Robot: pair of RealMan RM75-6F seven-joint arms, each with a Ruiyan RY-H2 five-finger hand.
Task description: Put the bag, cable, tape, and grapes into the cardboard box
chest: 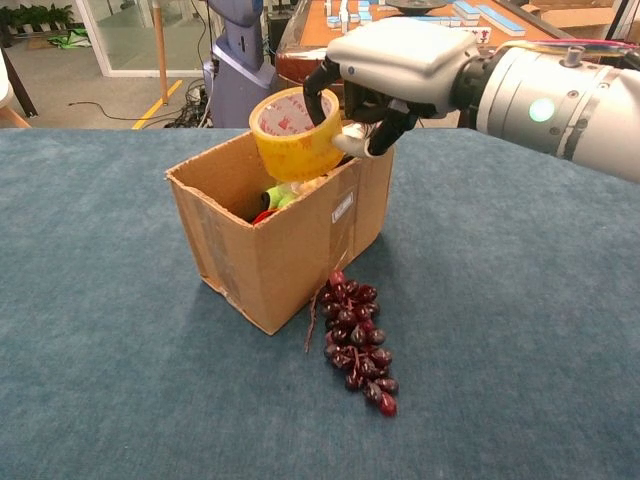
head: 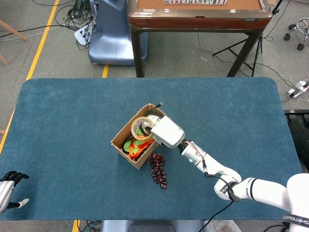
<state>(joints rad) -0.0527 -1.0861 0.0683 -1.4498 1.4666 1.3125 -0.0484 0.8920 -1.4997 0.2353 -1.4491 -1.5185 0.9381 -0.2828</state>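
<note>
My right hand (head: 166,131) (chest: 390,70) holds a roll of yellow tape (head: 141,127) (chest: 295,135) just above the open cardboard box (head: 125,147) (chest: 270,250). Inside the box I see a green and orange bag (head: 134,144) (chest: 275,198) and part of a black cable (head: 153,113). A bunch of dark red grapes (head: 158,170) (chest: 358,338) lies on the blue table beside the box's near corner. My left hand (head: 8,189) hovers at the table's front left edge, fingers apart, holding nothing.
The blue felt table (head: 72,121) (chest: 520,300) stretches wide around the box. Behind it stand a brown mahjong table (head: 198,14) and a blue-grey machine base (head: 111,38).
</note>
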